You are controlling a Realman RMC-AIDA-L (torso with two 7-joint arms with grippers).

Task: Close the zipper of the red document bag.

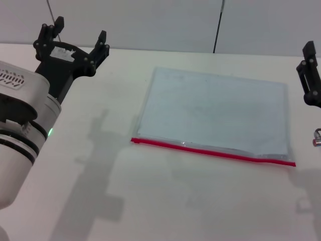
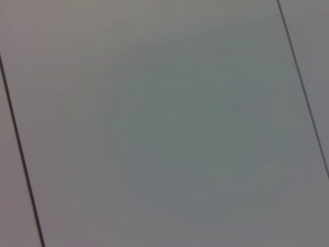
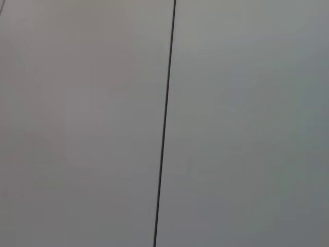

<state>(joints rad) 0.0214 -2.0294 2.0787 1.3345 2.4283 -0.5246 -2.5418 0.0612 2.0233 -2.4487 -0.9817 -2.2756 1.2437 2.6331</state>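
The red document bag (image 1: pixel 215 113), a flat translucent pale blue-grey pouch, lies on the white table right of centre in the head view. Its zipper (image 1: pixel 213 151) is a thin bright red strip along the long edge nearest me. My left gripper (image 1: pixel 80 31) is raised at the far left, well away from the bag, its fingers spread open with nothing between them. My right gripper (image 1: pixel 310 75) shows only partly at the right edge, beside the bag's far right corner. Both wrist views show only grey wall panels.
The white table (image 1: pixel 150 201) stretches around the bag, with the arms' shadows on it. A grey panelled wall (image 1: pixel 165 22) stands behind the table's far edge. A small metal part (image 1: pixel 317 136) of the right arm pokes in at the right edge.
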